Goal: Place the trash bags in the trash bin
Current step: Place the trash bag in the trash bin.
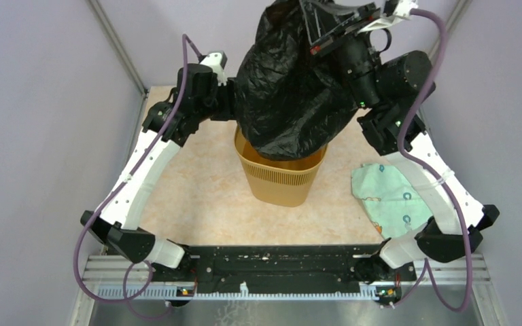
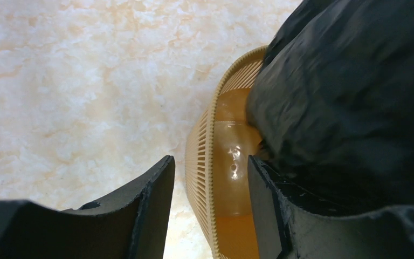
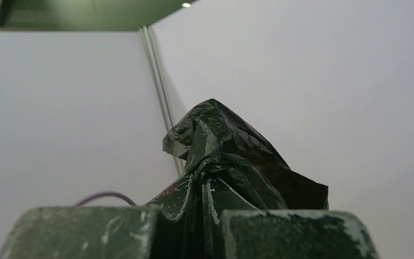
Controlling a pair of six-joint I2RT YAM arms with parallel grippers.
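The right claw (image 3: 202, 189), clenched on the trash bag (image 1: 289, 88), holds it high to sag over the trash bin (image 1: 282, 180); the left claw (image 2: 207, 167) is released.

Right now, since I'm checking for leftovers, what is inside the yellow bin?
The trash bag hangs with its lower end above the trash bin; bare inner wall shows beside it. The bag covers the rest of the inside.
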